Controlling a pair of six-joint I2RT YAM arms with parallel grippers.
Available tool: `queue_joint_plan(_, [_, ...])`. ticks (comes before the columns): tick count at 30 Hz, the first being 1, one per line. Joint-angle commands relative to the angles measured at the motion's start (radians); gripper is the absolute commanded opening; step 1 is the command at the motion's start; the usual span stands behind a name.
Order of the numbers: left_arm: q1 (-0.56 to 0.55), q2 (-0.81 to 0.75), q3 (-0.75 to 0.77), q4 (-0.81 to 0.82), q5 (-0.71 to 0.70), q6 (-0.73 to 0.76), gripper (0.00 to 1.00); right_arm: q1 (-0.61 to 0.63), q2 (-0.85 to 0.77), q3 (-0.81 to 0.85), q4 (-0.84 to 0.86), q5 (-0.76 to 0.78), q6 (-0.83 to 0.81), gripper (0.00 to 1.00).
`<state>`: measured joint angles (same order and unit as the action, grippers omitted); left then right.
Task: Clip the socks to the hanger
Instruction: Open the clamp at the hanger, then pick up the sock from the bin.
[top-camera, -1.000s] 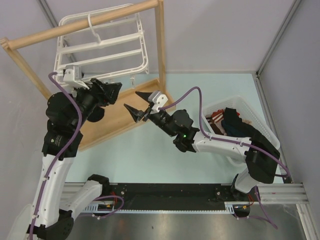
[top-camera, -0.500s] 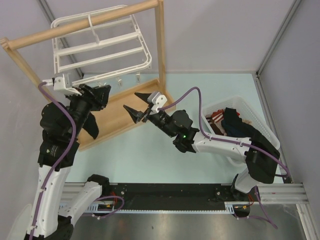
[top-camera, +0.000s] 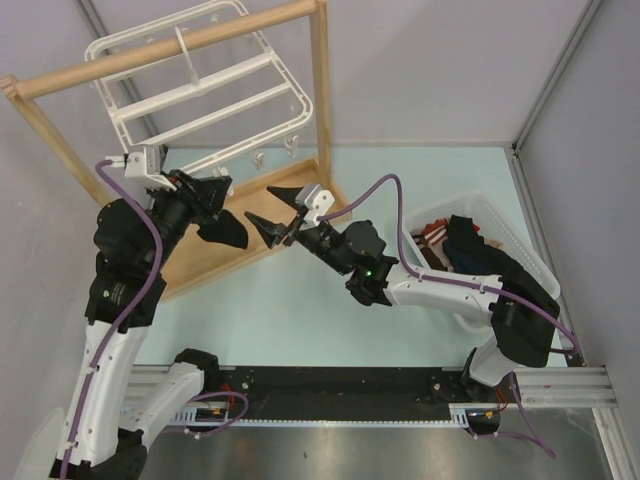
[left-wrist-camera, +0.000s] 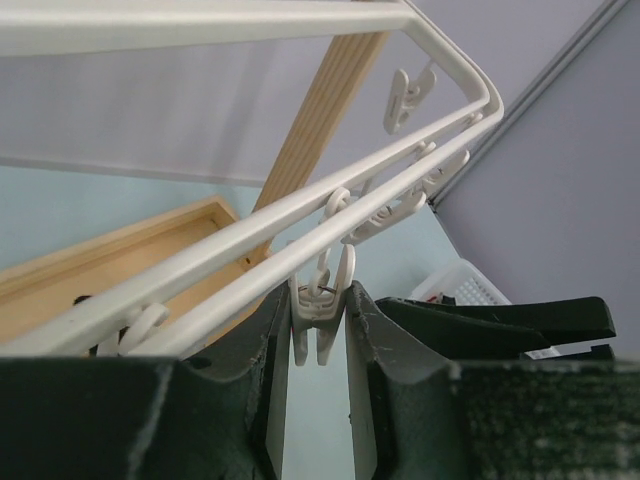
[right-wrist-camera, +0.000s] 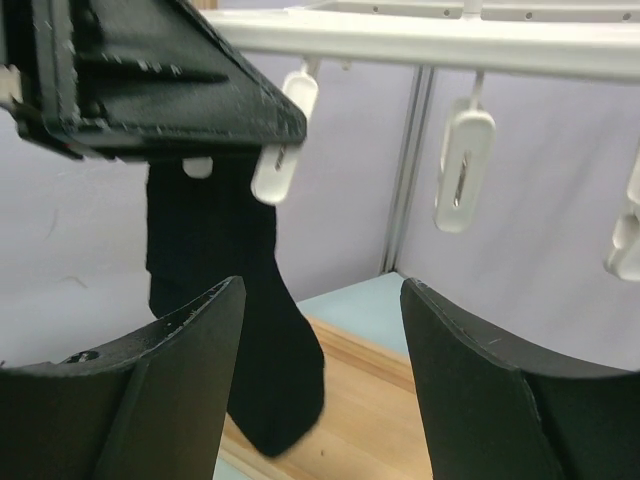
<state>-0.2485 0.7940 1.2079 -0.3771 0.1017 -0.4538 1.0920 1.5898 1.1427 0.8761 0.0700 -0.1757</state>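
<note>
While the left gripper (left-wrist-camera: 317, 310) pinches a hanger (left-wrist-camera: 200, 25) clip (left-wrist-camera: 322, 285) beside one hanging sock (right-wrist-camera: 215, 260), the right gripper (right-wrist-camera: 322, 290) gapes empty; the basket (top-camera: 455, 205) at three o'clock holds more.

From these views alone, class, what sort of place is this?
Probably a robot test cell staged for laundry: plain grey partition walls, a white clip hanger on a wooden frame stand, and a white basket of clothes.

The pale teal tabletop (top-camera: 300, 310) carries a light wooden stand's flat base (top-camera: 230, 263), centre left, and a white plastic basket (top-camera: 450, 205), right.
</note>
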Motion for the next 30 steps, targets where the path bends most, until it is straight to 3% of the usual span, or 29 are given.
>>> queue_joint_plan(1, [-0.006, 0.007, -0.034, 0.04, 0.093, -0.045, 0.18, 0.0, -0.007, 0.012, 0.096, -0.019, 0.028, 0.69])
queue_joint_plan(10, [-0.006, 0.011, -0.079, 0.104, 0.115, -0.082, 0.15, 0.0, -0.008, 0.038, 0.037, 0.025, 0.03, 0.69])
queue_joint_plan(21, [-0.008, 0.011, -0.117, 0.127, 0.081, -0.022, 0.0, -0.049, -0.284, 0.02, -0.693, 0.309, 0.136, 0.73])
queue_joint_plan(25, [-0.008, 0.007, -0.122, 0.126, 0.073, -0.008, 0.0, -0.203, -0.419, 0.02, -1.082, 0.381, 0.266, 0.72])
queue_joint_plan(30, [-0.008, 0.002, -0.122, 0.127, 0.07, 0.006, 0.0, -0.453, -0.488, 0.02, -1.397, 0.378, 0.384, 0.72])
